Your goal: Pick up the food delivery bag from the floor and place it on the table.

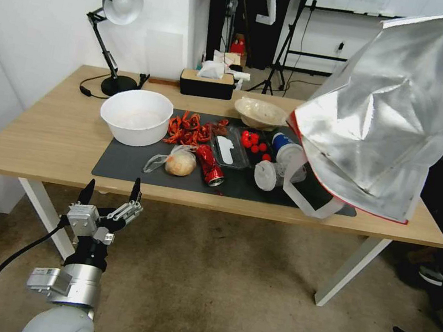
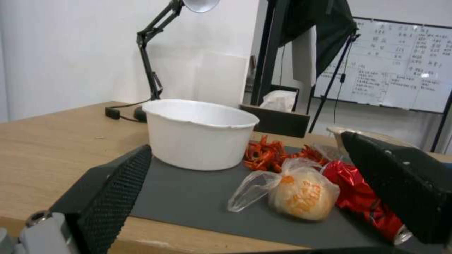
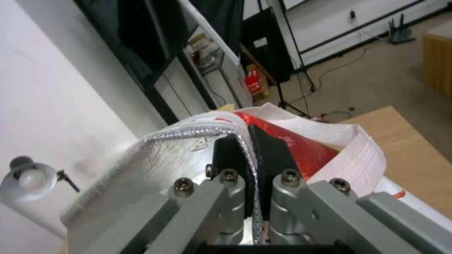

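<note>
A: Nearest first. What's the L arm doing?

B: Left claw (image 1: 111, 193) hangs low over the brownish-grey stained carpet floor (image 1: 226, 279), just in front of the bench's near edge. Black fingers spread wide apart, nothing btwn them. Same in the left wrist view (image 2: 254, 197): pads apart.

A: And the bench?

B: Large rectangular light-wood bench on white legs (image 1: 42, 126), w/ a dark grey flat mat (image 1: 126, 165) on top. On the mat's near side: small clear plastic bag w/ a round bread roll (image 1: 176, 162), touching a crushed red drink can (image 1: 210, 165). Behind those, a big round white plastic bowl (image 1: 136, 116), a heap of red-orange shell scraps (image 1: 188, 129), a clear plastic tray w/ small red round fruits (image 1: 253, 142).

A: The delivery bag?

B: Large boxy red-and-white insulated delivery bag w/ crinkly silver foil lining (image 1: 391, 120) is off the floor, held up in the air over the bench's right end, tilted, foil side facing the head cam. Its white strap handle (image 1: 306, 199) droops onto the mat. I can't tell whether the bag's low corner touches the bench.

A: R arm?

B: Right claw (image 3: 248, 148) is up at the bag's top rim, clamped tight on the foil-and-fabric edge; pads pressed together on it.

A: Farther back?

B: Black desk lamp w/ jointed arm (image 1: 114, 31) and a dark tissue box w/ wooden lid (image 1: 206, 82) at the bench's far edge, by the white wall.
</note>
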Controlling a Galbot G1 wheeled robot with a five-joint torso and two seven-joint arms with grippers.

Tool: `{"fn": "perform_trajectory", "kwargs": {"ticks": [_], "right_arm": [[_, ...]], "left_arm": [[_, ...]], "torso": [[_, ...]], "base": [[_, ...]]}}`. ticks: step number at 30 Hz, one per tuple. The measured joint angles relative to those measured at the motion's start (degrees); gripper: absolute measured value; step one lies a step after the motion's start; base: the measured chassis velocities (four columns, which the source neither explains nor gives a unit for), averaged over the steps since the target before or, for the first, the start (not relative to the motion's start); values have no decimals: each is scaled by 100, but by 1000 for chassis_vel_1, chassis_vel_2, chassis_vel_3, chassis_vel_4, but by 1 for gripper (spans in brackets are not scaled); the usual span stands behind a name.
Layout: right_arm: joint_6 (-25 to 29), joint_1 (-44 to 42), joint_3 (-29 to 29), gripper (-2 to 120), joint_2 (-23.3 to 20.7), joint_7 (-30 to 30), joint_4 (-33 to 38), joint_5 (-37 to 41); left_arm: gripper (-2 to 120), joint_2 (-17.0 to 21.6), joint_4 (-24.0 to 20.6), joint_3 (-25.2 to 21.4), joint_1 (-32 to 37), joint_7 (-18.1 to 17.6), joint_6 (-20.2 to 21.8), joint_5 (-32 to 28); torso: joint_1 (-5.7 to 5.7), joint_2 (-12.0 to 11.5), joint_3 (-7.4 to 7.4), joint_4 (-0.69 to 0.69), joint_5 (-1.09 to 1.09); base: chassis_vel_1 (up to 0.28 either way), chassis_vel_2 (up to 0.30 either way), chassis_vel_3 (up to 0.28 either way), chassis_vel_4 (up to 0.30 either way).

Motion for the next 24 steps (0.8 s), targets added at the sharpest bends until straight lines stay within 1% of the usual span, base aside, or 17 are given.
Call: {"fn": "perform_trajectory", "kwargs": {"ticks": [5,18,24], "right_arm": [[204,-62,6,0,39,12,-49,-38],[207,-389,7,0,489,425,-546,-316],[208,-488,11,0,680,502,-719,-434]], "left_arm": [[100,-1,-1,0,2,-1,-2,0],[100,4,-3,-7,12,-14,-11,12],[100,-5,1,0,16,-14,-16,21]], "torso": [[0,0,0,0,0],[0,0,0,0,0],[0,0,0,0,0]], "base": [[0,0,0,0],[0,0,0,0],[0,0,0,0]]}}
